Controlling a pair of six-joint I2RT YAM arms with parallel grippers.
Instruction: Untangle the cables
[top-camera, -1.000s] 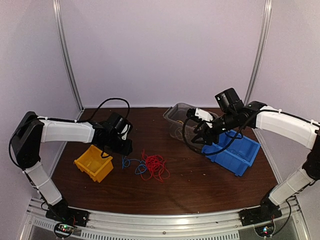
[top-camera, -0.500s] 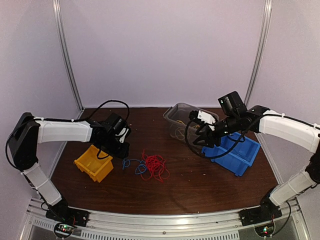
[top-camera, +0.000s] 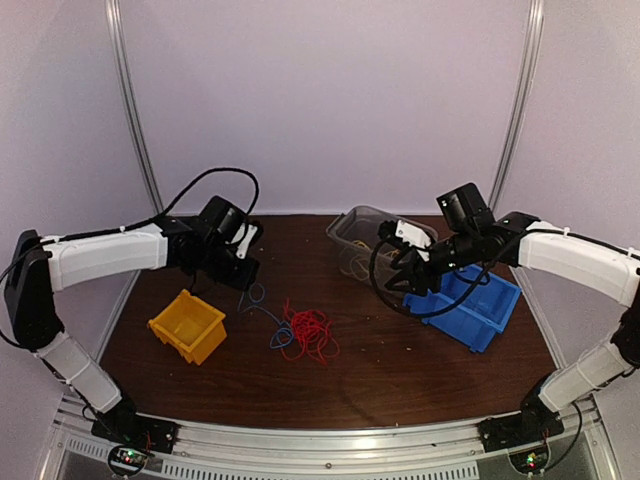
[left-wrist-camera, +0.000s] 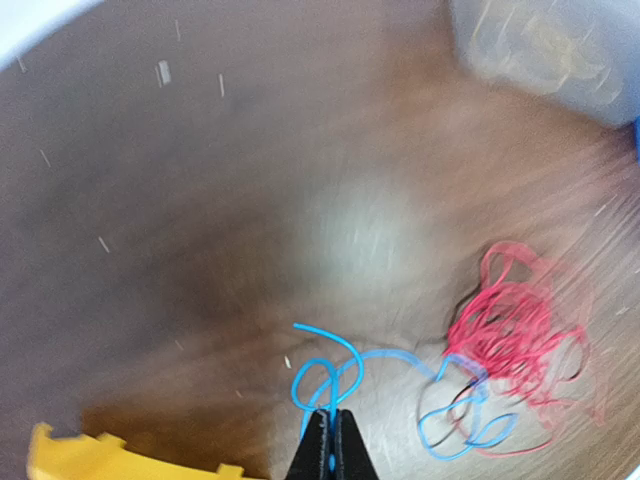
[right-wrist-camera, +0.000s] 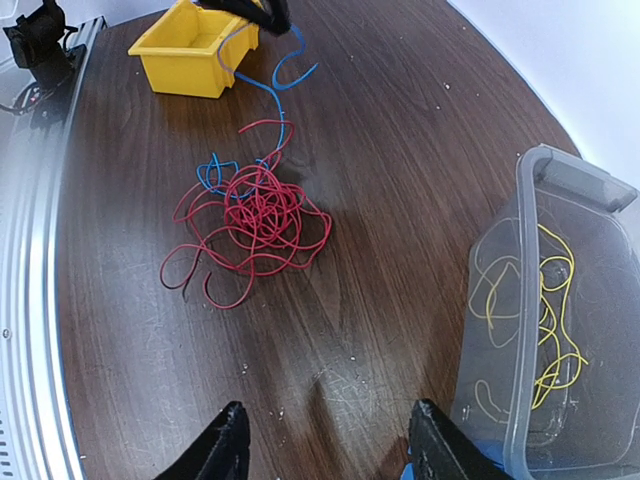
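My left hand (left-wrist-camera: 328, 430) is clenched on the blue cable (left-wrist-camera: 345, 362), held up above the surface (top-camera: 400, 375) near the yellow bin (top-camera: 188, 325). The strand runs down from it to the red cable (right-wrist-camera: 252, 225) — a loose tangle lying on the wood, with blue loops caught at its edge. My right hand (right-wrist-camera: 330, 445) is released, fingers spread and holding nothing, beside the clear bin (right-wrist-camera: 528, 190) — the yellow cable (right-wrist-camera: 548, 310) lies inside it, apart from the others
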